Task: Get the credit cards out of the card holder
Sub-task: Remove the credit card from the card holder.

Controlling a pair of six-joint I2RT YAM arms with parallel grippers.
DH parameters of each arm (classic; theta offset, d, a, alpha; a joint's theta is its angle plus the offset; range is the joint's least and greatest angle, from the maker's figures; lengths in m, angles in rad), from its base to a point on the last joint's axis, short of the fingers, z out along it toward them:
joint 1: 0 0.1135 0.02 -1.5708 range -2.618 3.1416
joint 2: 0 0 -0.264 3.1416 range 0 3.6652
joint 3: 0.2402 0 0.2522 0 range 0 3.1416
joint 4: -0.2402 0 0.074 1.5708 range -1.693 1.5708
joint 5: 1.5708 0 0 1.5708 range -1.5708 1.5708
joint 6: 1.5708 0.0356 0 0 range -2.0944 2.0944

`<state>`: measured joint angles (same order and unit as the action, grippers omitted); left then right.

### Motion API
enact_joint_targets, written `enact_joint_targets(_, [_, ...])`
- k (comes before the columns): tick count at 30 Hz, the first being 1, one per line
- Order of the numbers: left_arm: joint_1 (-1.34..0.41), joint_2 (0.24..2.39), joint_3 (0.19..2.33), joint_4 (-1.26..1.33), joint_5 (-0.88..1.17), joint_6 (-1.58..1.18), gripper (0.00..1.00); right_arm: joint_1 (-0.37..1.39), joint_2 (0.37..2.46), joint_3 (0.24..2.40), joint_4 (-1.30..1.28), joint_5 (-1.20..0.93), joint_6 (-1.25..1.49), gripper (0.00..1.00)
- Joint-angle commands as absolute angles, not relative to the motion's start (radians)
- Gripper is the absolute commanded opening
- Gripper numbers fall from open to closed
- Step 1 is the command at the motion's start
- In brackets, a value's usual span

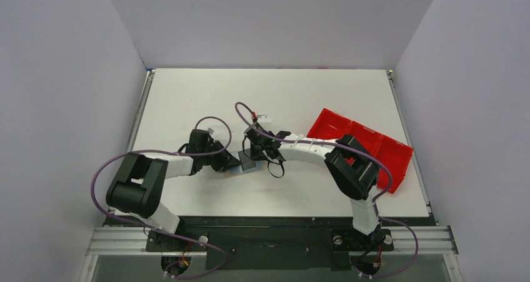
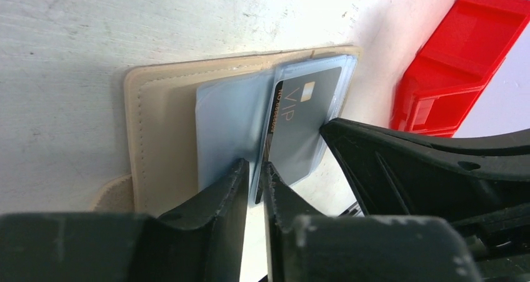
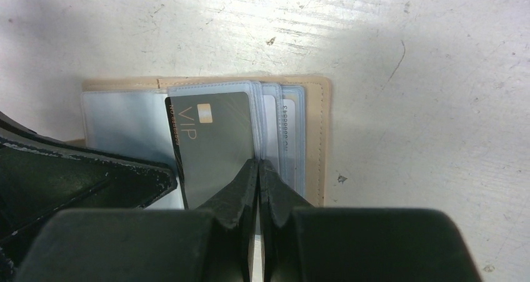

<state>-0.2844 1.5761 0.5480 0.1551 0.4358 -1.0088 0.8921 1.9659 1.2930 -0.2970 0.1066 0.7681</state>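
The tan card holder (image 2: 156, 125) lies open on the white table, with clear sleeves fanned inside. It also shows in the right wrist view (image 3: 312, 88) and under both grippers in the top view (image 1: 248, 165). A grey card marked VIP (image 3: 215, 138) sits in the top sleeve (image 2: 303, 116). Pale blue sleeve pages (image 2: 228, 129) lie beside it. My left gripper (image 2: 255, 172) is nearly shut, at the near edge of the sleeve by the card's left side. My right gripper (image 3: 258, 166) is shut on the card's right near edge; I cannot tell card from sleeve there.
The red compartment tray (image 1: 365, 146) stands at the right, also in the left wrist view (image 2: 462, 57). The right gripper's finger (image 2: 406, 163) crowds the left wrist view. The left gripper's finger (image 3: 81, 176) crowds the right wrist view. White walls close in the table.
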Motion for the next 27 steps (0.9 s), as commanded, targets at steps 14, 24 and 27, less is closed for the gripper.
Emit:
enact_joint_targets(14, [-0.264, 1.584, 0.481, 0.306, 0.466, -1.040, 0.18, 0.946, 2.087, 1.340, -0.486, 0.154, 0.713, 0.00])
enact_joint_targets(24, [-0.262, 1.610, 0.471, 0.342, 0.477, -1.051, 0.17, 0.963, 2.090, 1.353, -0.465, 0.115, 0.694, 0.00])
enact_joint_targets(27, [-0.262, 1.616, 0.471, 0.349, 0.480, -1.056, 0.17, 0.966, 2.096, 1.366, -0.464, 0.104, 0.688, 0.00])
